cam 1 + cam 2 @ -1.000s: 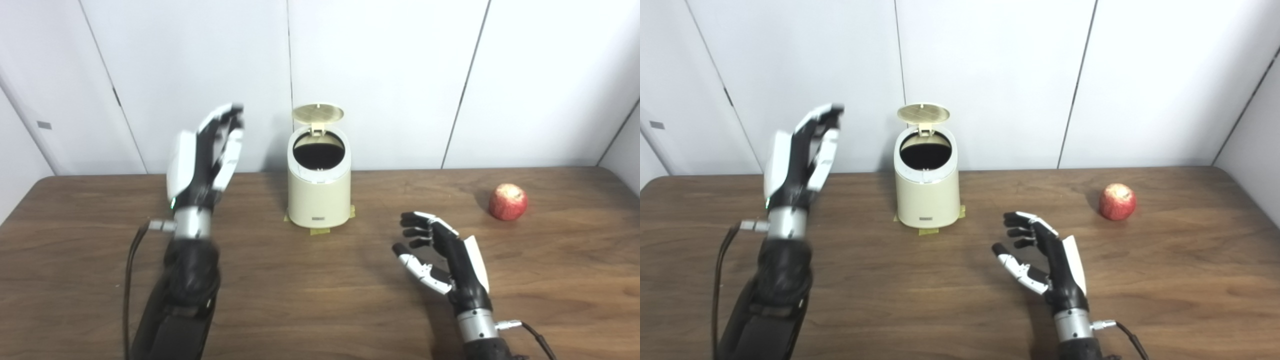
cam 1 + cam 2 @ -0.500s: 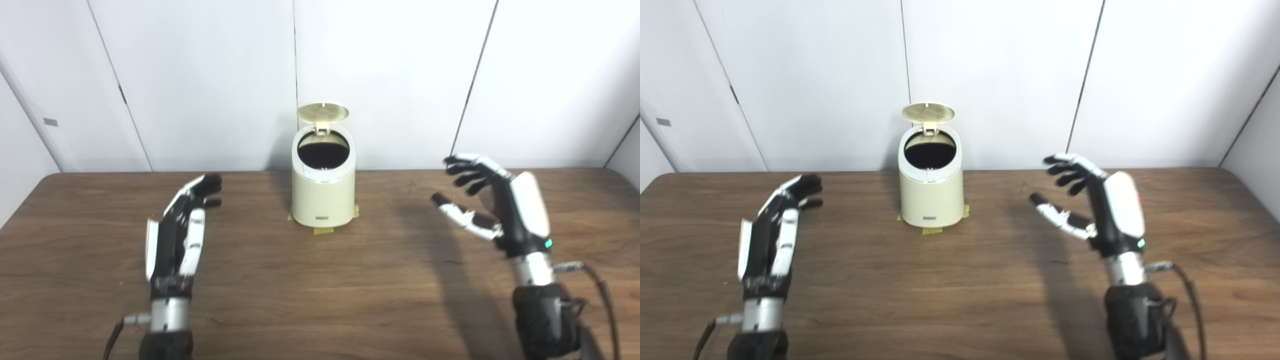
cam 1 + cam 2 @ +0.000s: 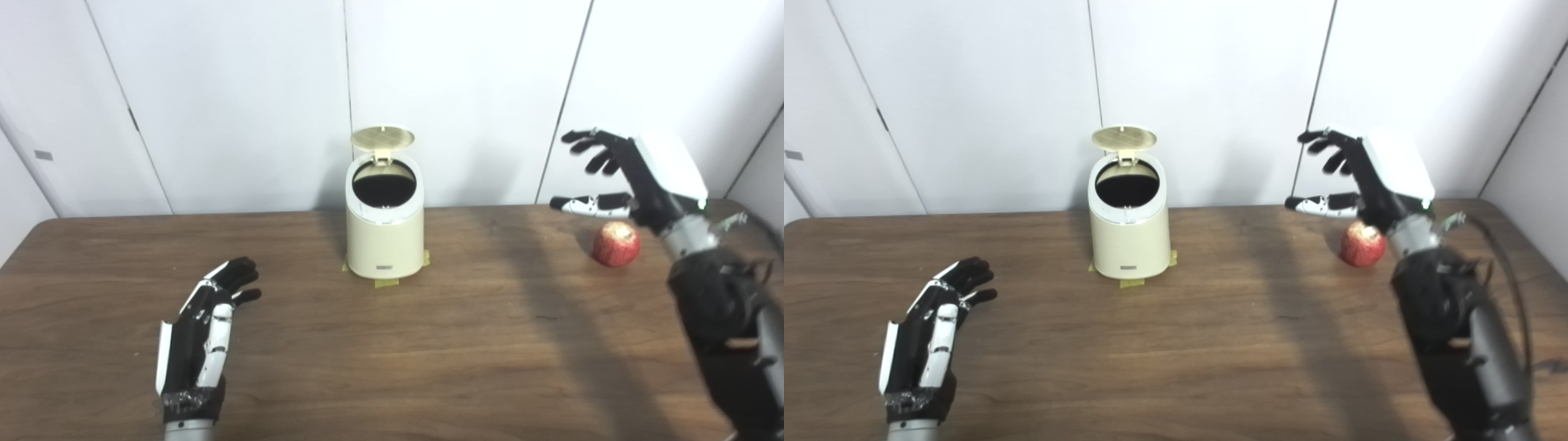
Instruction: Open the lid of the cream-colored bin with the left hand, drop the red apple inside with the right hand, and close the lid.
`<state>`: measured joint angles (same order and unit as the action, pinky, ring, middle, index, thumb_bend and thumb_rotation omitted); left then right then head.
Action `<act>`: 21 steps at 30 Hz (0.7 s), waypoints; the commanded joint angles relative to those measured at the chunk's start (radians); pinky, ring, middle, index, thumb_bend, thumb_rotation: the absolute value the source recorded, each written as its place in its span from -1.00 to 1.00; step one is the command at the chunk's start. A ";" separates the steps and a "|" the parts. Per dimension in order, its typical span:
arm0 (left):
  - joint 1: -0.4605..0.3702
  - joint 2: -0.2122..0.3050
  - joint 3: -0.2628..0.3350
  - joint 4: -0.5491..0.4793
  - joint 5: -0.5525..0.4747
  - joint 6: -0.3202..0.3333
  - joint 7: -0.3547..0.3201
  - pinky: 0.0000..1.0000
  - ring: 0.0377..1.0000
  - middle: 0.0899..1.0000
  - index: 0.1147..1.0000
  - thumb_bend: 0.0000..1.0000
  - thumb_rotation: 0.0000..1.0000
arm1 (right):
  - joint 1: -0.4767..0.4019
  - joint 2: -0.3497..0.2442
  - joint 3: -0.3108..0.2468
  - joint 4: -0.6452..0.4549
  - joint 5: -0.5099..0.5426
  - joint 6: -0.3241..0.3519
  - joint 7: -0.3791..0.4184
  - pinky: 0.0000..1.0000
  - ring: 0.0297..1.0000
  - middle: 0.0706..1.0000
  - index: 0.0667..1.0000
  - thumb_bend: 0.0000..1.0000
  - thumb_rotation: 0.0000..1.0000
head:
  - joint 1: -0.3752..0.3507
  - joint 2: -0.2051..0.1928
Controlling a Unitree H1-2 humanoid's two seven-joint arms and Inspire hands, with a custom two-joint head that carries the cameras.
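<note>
Your cream-colored bin (image 3: 384, 236) stands near the middle of the table's (image 3: 392, 355) far edge with its lid (image 3: 382, 137) tipped up and the dark inside showing. The red apple (image 3: 616, 244) lies toward the far right corner, and your right hand (image 3: 637, 174) hangs above it with fingers spread, holding nothing. Your left hand (image 3: 199, 331) is low near the front left edge, fingers loosely apart and empty.

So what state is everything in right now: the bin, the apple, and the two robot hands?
Bin: upright, taped to the table.
Lid: flipped open.
Apple: on the table, not held.
Left robot hand: open, low, empty.
Right robot hand: open, raised above the apple.
</note>
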<state>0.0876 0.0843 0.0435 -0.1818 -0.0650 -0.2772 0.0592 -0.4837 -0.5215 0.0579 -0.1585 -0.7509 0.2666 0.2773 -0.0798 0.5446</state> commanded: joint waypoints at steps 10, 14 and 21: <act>0.084 -0.019 0.015 -0.061 0.026 0.000 -0.005 0.39 0.52 0.50 0.42 -0.85 0.19 | -0.256 -0.134 0.220 0.344 -0.165 0.062 0.234 0.39 0.86 0.90 0.74 1.00 -0.22 | 0.007 0.010; 0.085 -0.025 0.023 -0.059 0.023 -0.024 -0.004 0.39 0.52 0.50 0.42 -0.86 0.19 | -0.295 -0.133 0.237 0.454 -0.153 0.048 0.211 0.35 0.85 0.88 0.73 1.00 -0.24 | 0.007 0.012; 0.082 -0.026 0.028 -0.054 0.024 -0.034 -0.004 0.39 0.52 0.49 0.41 -0.83 0.23 | -0.335 -0.094 0.249 0.592 -0.124 0.054 0.188 0.30 0.79 0.90 0.75 0.99 -0.35 | 0.013 0.010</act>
<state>0.1091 0.0803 0.0734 -0.2155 -0.0434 -0.2806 0.0579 -0.7530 -0.6013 0.3117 0.4347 -0.8813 0.3255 0.4993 -0.0660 0.5538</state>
